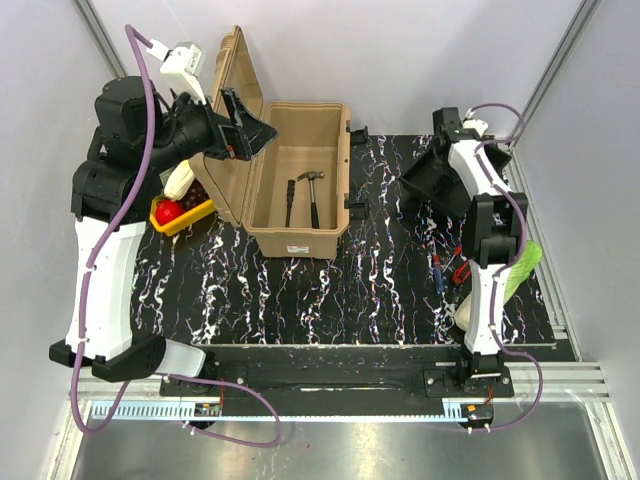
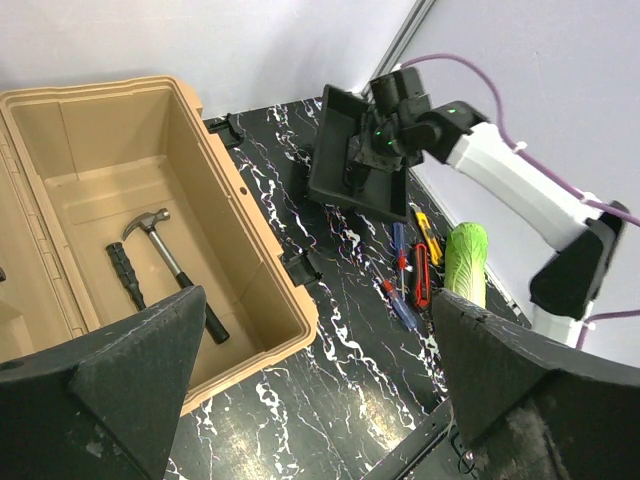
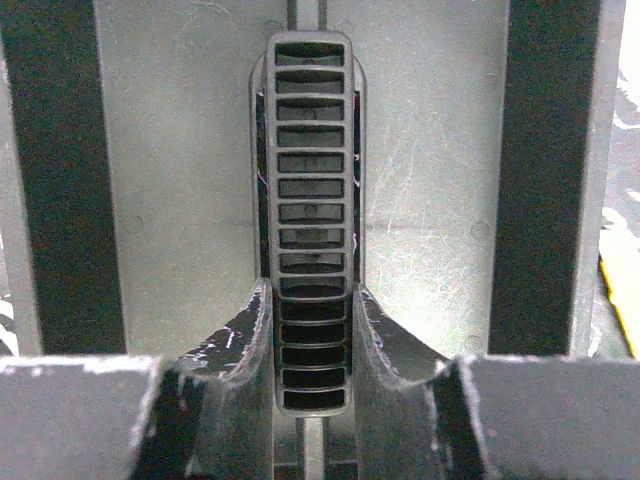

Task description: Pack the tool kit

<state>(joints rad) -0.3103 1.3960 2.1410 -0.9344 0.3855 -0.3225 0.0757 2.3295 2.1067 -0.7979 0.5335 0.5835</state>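
Black marbled worktop [image 1: 300,300] carries the toolbox [image 1: 300,243], standing left of centre with its lid [image 1: 228,60] raised on the left side. Inside lie a hammer [image 2: 160,245] and a black-handled tool [image 2: 125,277], side by side. Left gripper [image 2: 318,330] is raised beside the lid, fingers [image 2: 130,370] spread wide, holding nothing. Right gripper [image 3: 310,300] is clamped on the slotted rib [image 3: 310,170] of the black tray [image 2: 340,170], held tilted right of the toolbox. Whether its lower edge touches the worktop cannot be told. Screwdrivers [image 2: 408,275] lie loose just beside a green vegetable [image 2: 465,262].
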